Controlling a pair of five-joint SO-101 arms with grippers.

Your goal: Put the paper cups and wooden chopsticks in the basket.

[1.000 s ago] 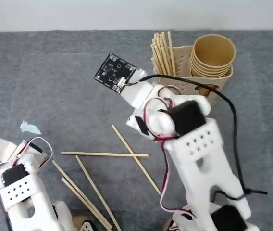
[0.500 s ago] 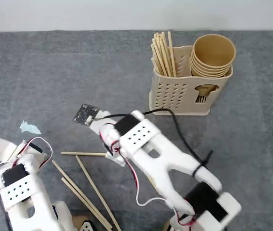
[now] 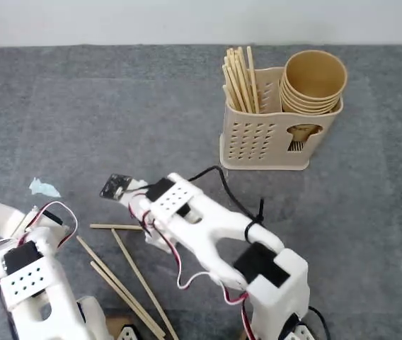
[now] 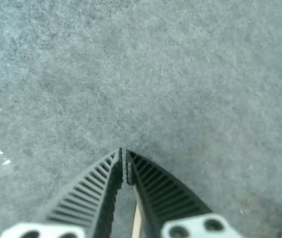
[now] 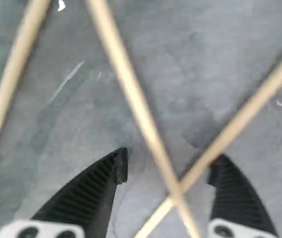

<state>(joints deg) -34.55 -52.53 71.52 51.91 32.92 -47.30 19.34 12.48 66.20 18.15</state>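
Note:
The beige basket [image 3: 261,138] stands at the back right, holding a stack of paper cups [image 3: 316,78] and several upright chopsticks [image 3: 240,78]. More wooden chopsticks [image 3: 131,273] lie loose on the grey mat near the front. My right arm [image 3: 187,219] is bent low over them. Its right gripper [image 5: 171,171] is open just above the mat, and two crossed chopsticks [image 5: 131,94] run between its fingers [image 5: 112,171]. A third chopstick [image 5: 9,87] lies off to one side. My left gripper [image 4: 124,157] is shut on nothing, over bare mat at the front left.
A small pale scrap [image 3: 44,188] lies on the mat at the left, near my left arm [image 3: 24,273]. The mat between the loose chopsticks and the basket is open. A wall runs behind the basket.
My right arm has swung away from the basket, down and left, and now sits low over the loose chopsticks. The left arm has not moved.

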